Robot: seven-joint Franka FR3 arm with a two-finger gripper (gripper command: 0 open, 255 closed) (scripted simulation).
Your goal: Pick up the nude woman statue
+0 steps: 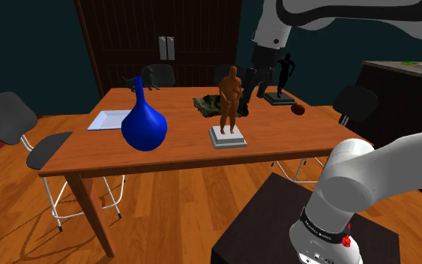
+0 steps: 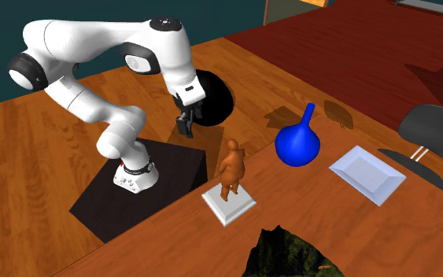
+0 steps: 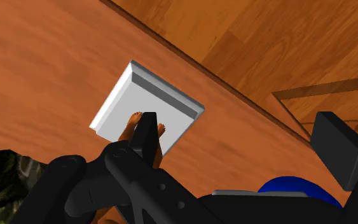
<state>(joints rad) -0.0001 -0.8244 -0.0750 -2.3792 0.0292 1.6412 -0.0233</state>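
Brown statue (image 1: 230,96) upright on pale base (image 1: 227,138) | step: likely approach | gripper (image 3: 241,127) wide open, empty, near figure | next: centre jaws around torso, close

blue vase (image 1: 144,126) beside statue (image 1: 230,101) — gap between | dark green lump (image 1: 207,104) just behind

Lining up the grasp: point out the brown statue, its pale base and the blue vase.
brown statue (image 1: 230,96), shoulder view, torso.
pale base (image 1: 226,138), shoulder view, top face.
blue vase (image 1: 144,129), shoulder view, round belly.
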